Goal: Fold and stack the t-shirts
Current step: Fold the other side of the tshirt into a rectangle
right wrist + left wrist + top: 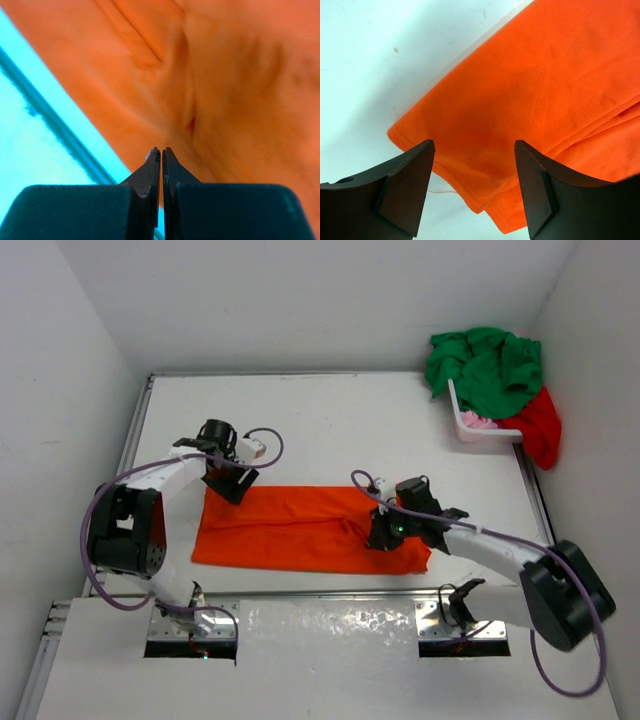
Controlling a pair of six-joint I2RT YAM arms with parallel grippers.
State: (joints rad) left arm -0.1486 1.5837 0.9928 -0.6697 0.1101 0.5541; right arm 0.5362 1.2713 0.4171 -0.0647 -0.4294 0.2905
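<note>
Orange t-shirt (300, 530) lies flat on the white table (330, 420) as a long folded strip, centre of the table towards 6 o'clock, long side running 9 to 3. My left gripper (232, 480) sits at the strip's 10 o'clock corner, released, jaws apart and straddling that corner with nothing held; in the wrist view (474, 145) the cloth lies beneath them. My right gripper (385, 532) is over the strip's 4 o'clock end, clenched, tips pressed together (161, 150), with no cloth visible between them. At 2 o'clock, the white basket (485, 430) holds the green t-shirt (485, 365) heaped on top, the pink one (478, 422) inside, and the red one (540, 425) hanging over its 3 o'clock side.
</note>
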